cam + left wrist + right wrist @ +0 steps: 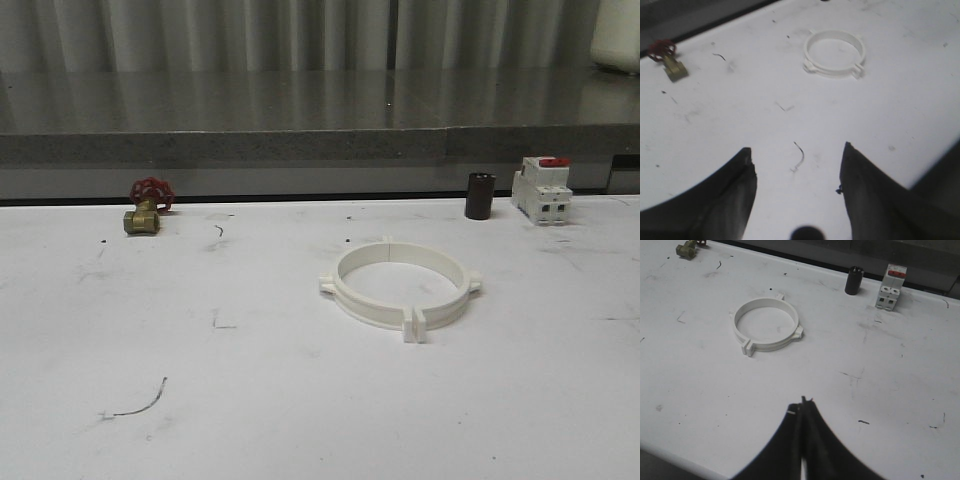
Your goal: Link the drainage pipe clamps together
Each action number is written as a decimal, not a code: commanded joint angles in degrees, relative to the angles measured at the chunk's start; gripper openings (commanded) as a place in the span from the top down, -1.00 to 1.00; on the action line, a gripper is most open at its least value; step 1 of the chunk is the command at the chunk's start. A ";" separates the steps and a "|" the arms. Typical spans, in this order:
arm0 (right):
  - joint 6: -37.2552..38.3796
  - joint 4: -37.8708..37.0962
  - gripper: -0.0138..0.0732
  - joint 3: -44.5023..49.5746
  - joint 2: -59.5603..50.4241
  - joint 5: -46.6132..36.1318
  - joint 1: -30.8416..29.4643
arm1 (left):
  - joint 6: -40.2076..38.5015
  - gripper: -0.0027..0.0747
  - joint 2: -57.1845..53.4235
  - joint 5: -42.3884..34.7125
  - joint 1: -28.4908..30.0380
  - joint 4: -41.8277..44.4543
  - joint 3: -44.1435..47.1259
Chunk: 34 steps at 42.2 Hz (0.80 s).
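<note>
- The left gripper hangs above bare table, jaws spread wide and holding nothing, with a thin dark squiggle on the surface between its fingers.
- The right gripper hovers over the near table with its fingers pressed together, empty.
- In the front view the drainage pipe clamps lie flat just right of centre, the two halves already meeting as one ring: paired tabs at 6 o'clock, a seam at 12, small lugs at 3 and 9.
- Judged from that, the joining looks done or nearly so; the next move calls only for checking that both seams sit closed, or keeping clear.
- Farther off, a red-handled brass valve stands at 10 o'clock, and a dark cylinder and a white breaker at 2 o'clock.
</note>
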 commanded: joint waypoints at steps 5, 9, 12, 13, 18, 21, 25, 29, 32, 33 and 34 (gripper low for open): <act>0.00 -0.20 0.95 -1.45 0.46 -4.44 -0.10 | -0.20 0.02 -6.11 -19.93 6.66 0.45 7.12; 0.00 -0.20 0.95 -1.45 0.46 -4.44 -0.10 | -0.20 0.21 -10.06 -25.46 10.56 0.45 12.77; 0.00 -0.20 0.95 -1.45 0.46 -4.44 -0.10 | -0.20 0.42 -13.00 -28.39 13.45 0.45 16.52; 0.00 -0.20 0.95 -1.45 0.46 -4.44 -0.10 | -0.20 0.50 -13.87 -29.20 14.62 0.45 17.54; 0.00 -0.20 0.95 -1.45 0.46 -4.44 -0.10 | -0.20 0.96 -18.85 -29.97 19.21 0.45 22.40; 0.00 -0.20 0.95 -1.45 0.46 -4.44 -0.10 | -0.20 0.98 -21.37 -29.97 21.75 0.45 24.81; 0.00 -0.20 0.95 -1.45 0.46 -4.44 -0.10 | -0.20 0.98 -24.50 -31.12 23.72 0.45 27.49; 0.00 -0.20 0.95 -1.45 0.46 -4.44 -0.10 | -0.20 0.98 -26.38 -33.46 24.40 0.32 29.08; 0.00 -0.20 0.95 -1.45 0.46 -4.44 -0.10 | -0.20 0.98 -26.62 -36.19 24.40 0.19 30.28; 0.00 -0.20 0.95 -1.45 0.46 -4.44 -0.10 | -0.20 0.98 -26.62 -37.55 24.40 -0.22 30.85; 0.00 -0.20 0.95 -1.45 0.46 -4.44 -0.10 | -0.20 0.98 -26.62 -38.76 24.40 -0.72 31.29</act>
